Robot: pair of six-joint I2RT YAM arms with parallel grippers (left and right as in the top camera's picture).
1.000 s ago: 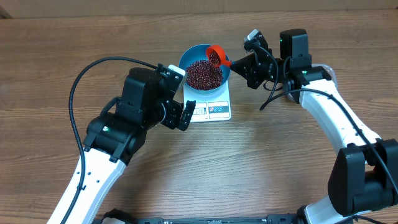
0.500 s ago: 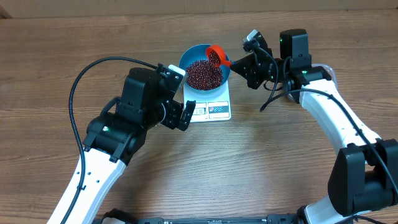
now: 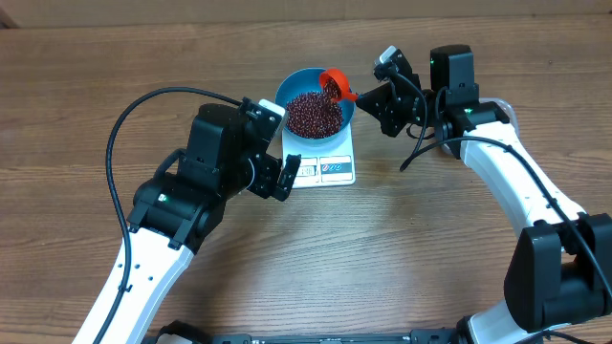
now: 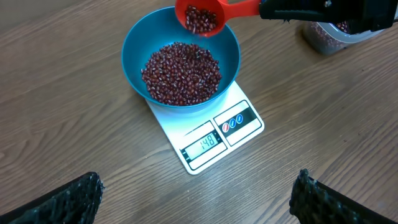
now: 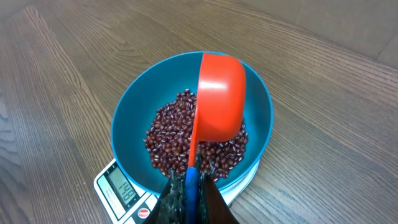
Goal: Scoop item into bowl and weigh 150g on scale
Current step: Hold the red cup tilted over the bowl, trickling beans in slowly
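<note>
**Scoop poised over bowl, reading just short of target**

Since the earlier frames almost nothing has moved: both arms, the bowl (image 3: 285, 88) and the scale (image 3: 325, 170) stand as they did, and only the red scoop (image 3: 334, 82) looks very slightly more tipped over the bowl's far rim.

The beans (image 3: 312, 115) lie heaped in the bowl, which sits on the scale. A small share remains in the scoop. The display (image 4: 203, 144) appears to read 148.

**Hazards**
- Overshoot: the reading is close to target, so tipping out the whole scoop at once would probably carry it past 150. A slow roll of the wrist is called for.
- Spillage: the scoop hangs near the rim, so beans may bounce onto the table (image 3: 430, 268).
- False reading: any contact between scoop and bowl would press on the scale.

**Arm pose**
- The right gripper (image 3: 368, 98) is clenched on the scoop handle. Its arm reaches in from the right with the wrist rolled, the scoop's mouth turned toward the bowl.
- The left gripper (image 3: 279, 175) is released, jaws wide, holding nothing. Its arm is bent, and the gripper hovers near the scale's display end.
</note>
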